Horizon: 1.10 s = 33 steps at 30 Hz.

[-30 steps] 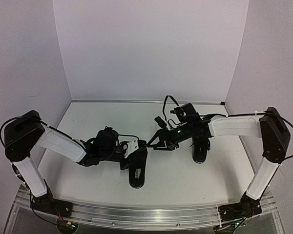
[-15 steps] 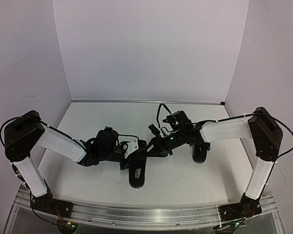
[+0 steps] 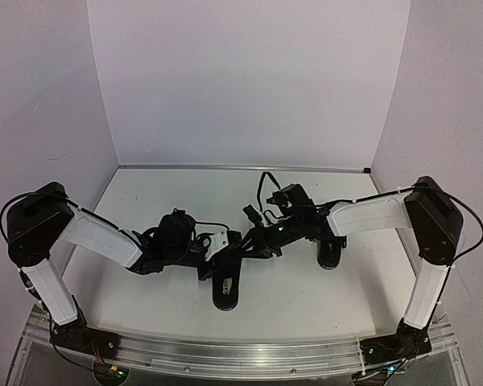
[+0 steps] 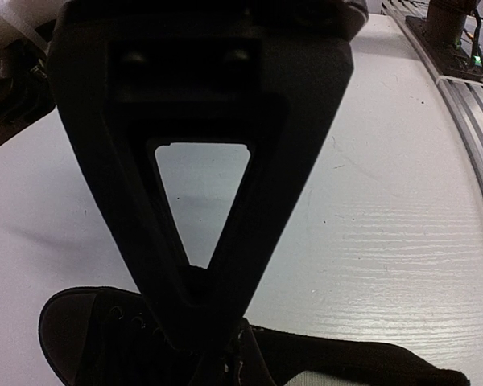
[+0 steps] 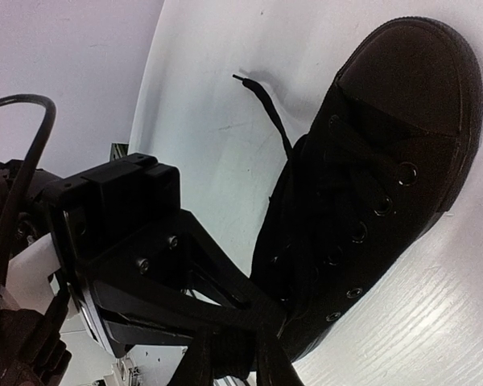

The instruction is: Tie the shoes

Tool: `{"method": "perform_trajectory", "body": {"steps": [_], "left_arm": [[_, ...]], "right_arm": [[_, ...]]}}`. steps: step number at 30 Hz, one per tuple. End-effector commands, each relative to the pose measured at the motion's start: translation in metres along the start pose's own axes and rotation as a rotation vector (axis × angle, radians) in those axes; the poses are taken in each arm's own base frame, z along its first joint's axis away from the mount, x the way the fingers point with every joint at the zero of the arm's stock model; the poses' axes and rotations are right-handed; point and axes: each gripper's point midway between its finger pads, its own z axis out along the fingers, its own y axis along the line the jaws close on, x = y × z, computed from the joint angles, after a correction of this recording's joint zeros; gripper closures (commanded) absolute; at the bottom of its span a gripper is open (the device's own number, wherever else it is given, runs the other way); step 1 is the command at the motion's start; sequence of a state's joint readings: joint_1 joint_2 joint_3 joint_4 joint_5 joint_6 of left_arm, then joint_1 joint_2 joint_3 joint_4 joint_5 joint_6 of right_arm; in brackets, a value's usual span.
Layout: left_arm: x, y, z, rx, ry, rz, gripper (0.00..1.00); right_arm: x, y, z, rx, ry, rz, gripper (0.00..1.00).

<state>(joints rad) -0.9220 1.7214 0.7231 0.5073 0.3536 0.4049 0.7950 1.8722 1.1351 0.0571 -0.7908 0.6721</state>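
Right arm has swung in toward the centre all-black canvas low shoe (image 3: 225, 286) since a second ago. The black two-finger right gripper (image 3: 249, 243) is now at that shoe's far end, just beside the black left gripper (image 4: 212, 338). Left arm unchanged.

Count: two arms, two shoes. The second black shoe (image 3: 331, 249) lies right of the centre shoe on the white table (image 3: 169, 193), partly under the right arm.

Only the left wrist view shows the left fingers pressed together, tip at the centre shoe's lacing. Can't tell if a lace is pinched.

Only the right wrist view shows a thin black lace end (image 5: 262, 100) loose beside that shoe.

Right jaws: can't tell.
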Motion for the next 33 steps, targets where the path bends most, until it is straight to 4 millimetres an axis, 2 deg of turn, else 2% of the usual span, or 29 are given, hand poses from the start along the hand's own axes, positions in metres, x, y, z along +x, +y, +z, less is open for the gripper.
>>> {"method": "perform_trajectory", "body": {"steps": [1,5,7,9,11,14,16,18,20,24,28,33], "left_arm": [[-0.026,0.009,-0.004,-0.031,-0.061,0.041,1.00],[-0.027,0.009,-0.003,-0.031,-0.062,0.042,1.00],[-0.028,0.010,-0.004,-0.033,-0.063,0.044,1.00],[-0.028,0.010,-0.004,-0.035,-0.061,0.044,1.00],[-0.027,0.012,-0.004,-0.043,-0.051,0.038,0.97],[-0.025,0.017,-0.010,-0.068,-0.006,0.021,0.79],[-0.026,0.026,-0.027,-0.100,0.021,0.005,0.64],[-0.029,0.041,-0.050,-0.128,0.027,-0.028,0.55],[-0.019,0.059,-0.073,-0.151,0.075,-0.080,0.47],[0.018,0.074,-0.096,-0.178,0.290,-0.111,0.43],[0.050,0.079,-0.100,-0.136,0.440,-0.144,0.43],[0.065,0.082,-0.095,-0.071,0.513,-0.127,0.43]], "right_arm": [[-0.007,0.006,0.008,-0.020,-0.007,-0.020,0.82],[-0.004,0.004,0.011,-0.020,0.002,-0.019,0.81],[-0.003,0.004,0.011,-0.017,0.002,-0.021,0.86],[-0.004,0.004,0.010,-0.016,-0.001,-0.024,0.97],[-0.005,0.004,0.010,-0.013,-0.005,-0.026,1.00],[-0.006,0.005,0.009,-0.009,-0.013,-0.033,1.00],[-0.008,0.005,0.008,-0.004,-0.022,-0.037,1.00],[-0.009,0.006,0.007,0.000,-0.029,-0.040,1.00],[-0.010,0.006,0.006,0.001,-0.032,-0.043,1.00],[-0.012,0.008,0.006,-0.001,-0.037,-0.048,1.00],[-0.014,0.010,0.006,-0.005,-0.039,-0.052,1.00],[-0.015,0.012,0.006,-0.009,-0.041,-0.054,1.00]]}}
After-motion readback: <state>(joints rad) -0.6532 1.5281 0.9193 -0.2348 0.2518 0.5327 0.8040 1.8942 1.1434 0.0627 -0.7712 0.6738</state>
